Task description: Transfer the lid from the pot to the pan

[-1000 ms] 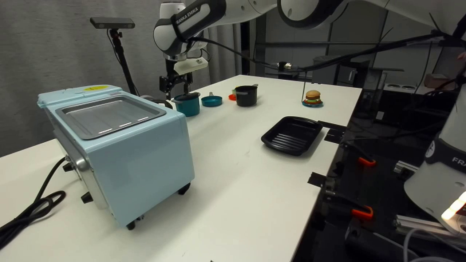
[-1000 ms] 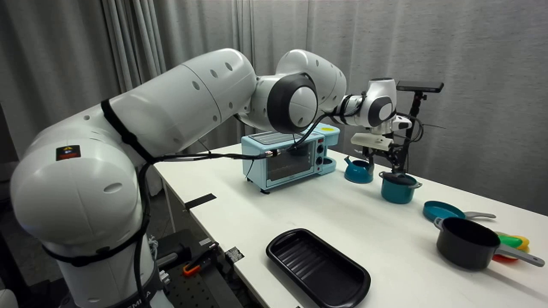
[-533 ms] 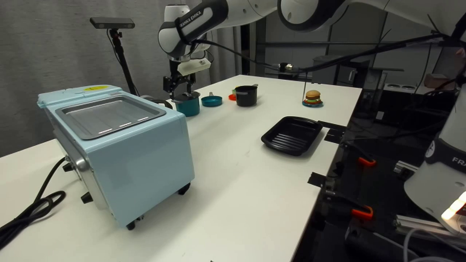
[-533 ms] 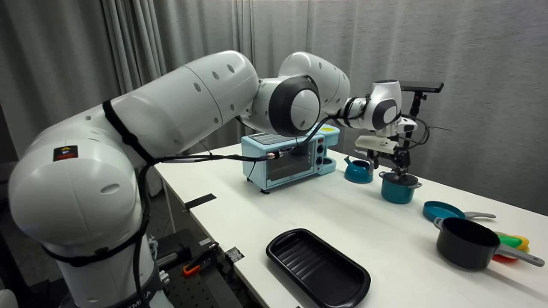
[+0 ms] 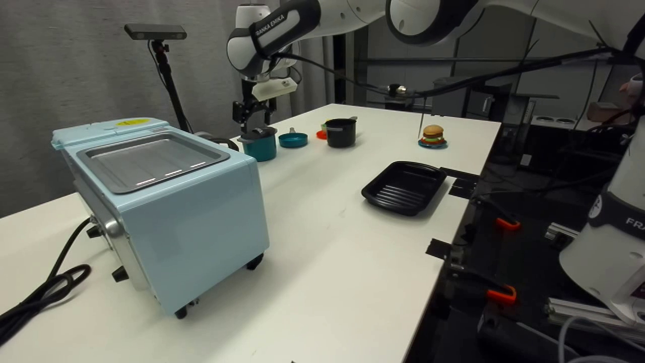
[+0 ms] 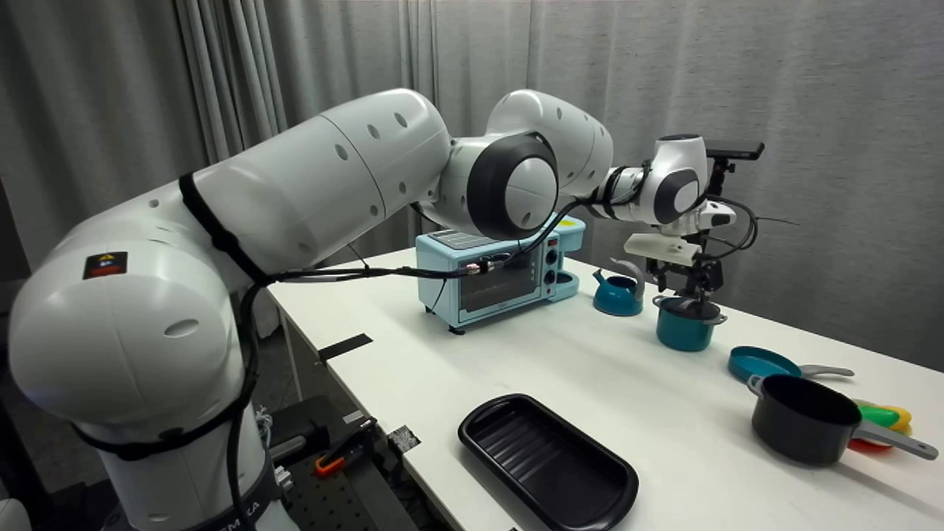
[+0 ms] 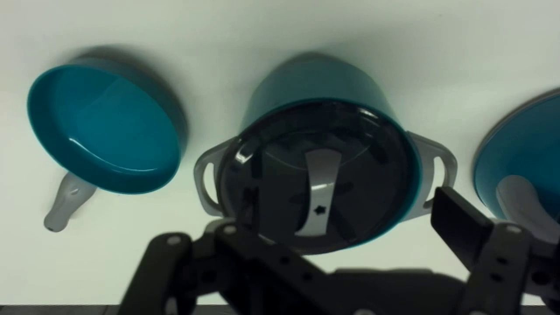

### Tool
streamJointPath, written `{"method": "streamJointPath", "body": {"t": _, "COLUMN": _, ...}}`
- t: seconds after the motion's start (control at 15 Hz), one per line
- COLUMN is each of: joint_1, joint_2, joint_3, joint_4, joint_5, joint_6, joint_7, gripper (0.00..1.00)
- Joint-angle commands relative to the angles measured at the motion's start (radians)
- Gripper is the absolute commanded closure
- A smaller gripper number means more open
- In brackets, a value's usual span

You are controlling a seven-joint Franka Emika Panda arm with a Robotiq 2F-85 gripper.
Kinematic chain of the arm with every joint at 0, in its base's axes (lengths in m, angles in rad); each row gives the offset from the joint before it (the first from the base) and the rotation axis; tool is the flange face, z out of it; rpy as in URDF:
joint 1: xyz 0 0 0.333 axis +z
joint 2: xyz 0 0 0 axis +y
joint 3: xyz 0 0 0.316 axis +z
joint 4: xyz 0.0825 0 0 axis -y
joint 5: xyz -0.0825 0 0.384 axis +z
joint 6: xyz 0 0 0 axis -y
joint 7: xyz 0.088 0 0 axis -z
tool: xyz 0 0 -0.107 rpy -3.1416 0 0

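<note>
The lid [image 7: 321, 183] is a dark, smoky disc with a grey arched handle. It sits on the teal pot [image 7: 315, 78], which has two grey side handles. Lid [image 5: 258, 133] [image 6: 691, 308] and pot [image 5: 261, 150] [image 6: 683, 332] show in both exterior views. The pan [image 7: 105, 127] is shallow and teal with a grey handle. It stands beside the pot and also shows in both exterior views [image 5: 293, 141] [image 6: 759, 363]. My gripper [image 7: 350, 210] is open and empty, pointing down just above the lid, with the lid handle between its spread fingers. It shows in both exterior views [image 5: 256, 122] [image 6: 680, 287].
A teal kettle [image 6: 618, 296] stands beside the pot, opposite the pan. A black pot [image 6: 804, 420] with a grey handle stands near the pan. A light blue toaster oven [image 5: 196, 217], a black ridged tray [image 5: 405, 187] and a toy burger [image 5: 433, 135] are on the table. A camera stand [image 5: 169, 80] rises behind.
My gripper has moved rightward in both exterior views, away from the kettle and over the lid. It stays open. The lid, pot and pan have not moved.
</note>
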Motion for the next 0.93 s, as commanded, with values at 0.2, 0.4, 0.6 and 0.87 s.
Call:
{"method": "streamJointPath", "body": {"t": 0.2, "joint_1": -0.007, "joint_2": 0.088, "joint_3": 0.001, "joint_4": 0.107, "joint_5": -0.004, "joint_6": -0.007, "joint_7": 0.000, "gripper": 0.26}}
{"method": "streamJointPath", "body": {"t": 0.4, "joint_1": -0.004, "joint_2": 0.093, "joint_3": -0.001, "joint_4": 0.113, "joint_5": -0.006, "joint_6": -0.002, "joint_7": -0.002, "gripper": 0.49}}
{"method": "streamJointPath", "body": {"t": 0.6, "joint_1": -0.007, "joint_2": 0.093, "joint_3": 0.000, "joint_4": 0.118, "joint_5": -0.004, "joint_6": -0.008, "joint_7": -0.002, "gripper": 0.72}}
{"method": "streamJointPath", "body": {"t": 0.87, "joint_1": -0.004, "joint_2": 0.090, "joint_3": 0.002, "joint_4": 0.115, "joint_5": -0.004, "joint_6": -0.007, "joint_7": -0.002, "gripper": 1.00}}
